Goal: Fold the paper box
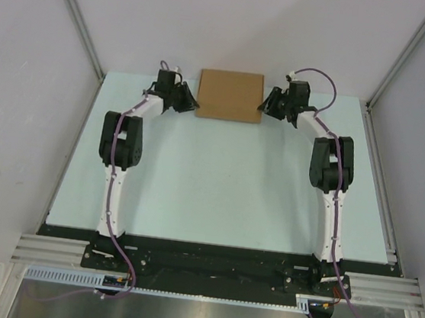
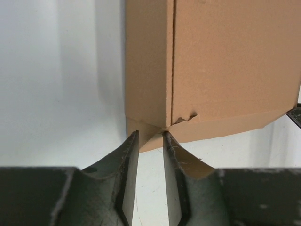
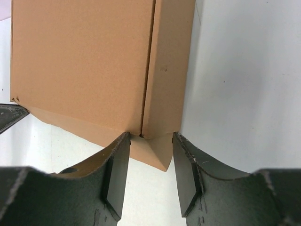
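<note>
Pale green bench (image 1: 216,198): fills the middle of the overhead frame.
Brown box (image 1: 230,95): cardboard, lying flat at the upper centre of the overhead frame, at the far edge of the bench between the two hands. Its top panel is down, so it looks largely folded.
Left hand (image 2: 150,139): at the box's lower left corner in the overhead frame. In its own view the fingers (image 2: 126,162) stand close together with the cardboard corner right at their tips. I cannot tell whether they pinch it or only flank it.
Right hand (image 3: 150,141): at the box's lower right corner in the overhead frame. It is released, fingers parted, with bare bench showing beside the finger on the right of its frame.
Seam (image 2: 170,61): a straight line where the top panel meets the side wall; it looks closed on both sides.
Corner flap (image 3: 157,153): a small triangle poking out between the right hand's fingers.
Tear (image 2: 186,118): a little ragged rip just by the left corner.
Step in hand: probably nipping the two near corners to set the creases.
Doing it well: squeeze both corners together and evenly, so the box does not twist or slide toward the top of the frame. Catch the whole triangle, not just its point. Go gently on the left, where a hard pinch could lengthen the rip.
</note>
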Controlling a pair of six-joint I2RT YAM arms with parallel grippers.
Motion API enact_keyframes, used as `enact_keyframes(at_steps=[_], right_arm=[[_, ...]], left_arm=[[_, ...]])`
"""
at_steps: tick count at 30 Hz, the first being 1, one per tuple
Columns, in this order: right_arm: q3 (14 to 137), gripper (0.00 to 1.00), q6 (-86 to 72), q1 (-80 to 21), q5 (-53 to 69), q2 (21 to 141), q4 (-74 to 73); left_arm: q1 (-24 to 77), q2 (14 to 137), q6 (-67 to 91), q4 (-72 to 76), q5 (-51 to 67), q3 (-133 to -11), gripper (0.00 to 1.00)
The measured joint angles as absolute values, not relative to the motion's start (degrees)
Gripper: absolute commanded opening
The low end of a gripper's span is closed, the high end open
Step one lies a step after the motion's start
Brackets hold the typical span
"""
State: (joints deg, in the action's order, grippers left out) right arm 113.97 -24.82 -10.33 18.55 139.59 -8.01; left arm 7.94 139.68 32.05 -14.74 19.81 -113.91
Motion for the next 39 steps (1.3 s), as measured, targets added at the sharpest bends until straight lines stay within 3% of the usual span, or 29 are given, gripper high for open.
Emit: enact_keyframes(at_steps=[5, 10, 11, 13, 14, 19, 22, 29, 39], right_arm=[[111.37, 0.51, -24.99, -10.20, 18.39, 138.54, -5.72], [107.96, 0.52, -25.04, -10.22, 17.08, 136.57, -4.29], [106.74, 0.50, -25.12, -10.20, 16.58, 135.87, -4.08], [103.72, 0.42, -25.47, -10.11, 16.08, 134.30, -3.25], [101.97, 0.32, -25.93, -10.00, 15.92, 133.47, -2.39], [95.50, 0.00, -28.80, -9.32, 16.97, 130.89, 1.87], [94.15, 0.00, -30.09, -8.73, 17.87, 130.82, 2.94], [94.15, 0.00, -31.92, -8.16, 20.51, 130.85, 5.26], [91.37, 0.00, -37.63, -8.54, 26.46, 130.87, 11.90]], left_arm=[[7.90, 135.98, 32.97, -6.26, 17.82, -104.55, 0.43], [7.68, 132.92, 33.01, -3.22, 15.22, -97.32, 0.42], [7.62, 132.27, 33.04, -2.57, 15.16, -96.12, 0.38], [7.35, 129.88, 33.54, 0.19, 15.09, -91.53, 0.30], [7.22, 128.68, 34.11, 1.80, 15.35, -89.43, 0.21], [6.15, 126.63, 38.74, 11.00, 20.14, -84.16, 0.05], [5.63, 126.65, 42.26, 16.73, 23.73, -82.39, 0.00], [5.48, 128.64, 48.16, 24.14, 29.61, -82.11, 0.00], [5.48, 131.28, 51.68, 25.17, 33.74, -82.46, 0.00]])
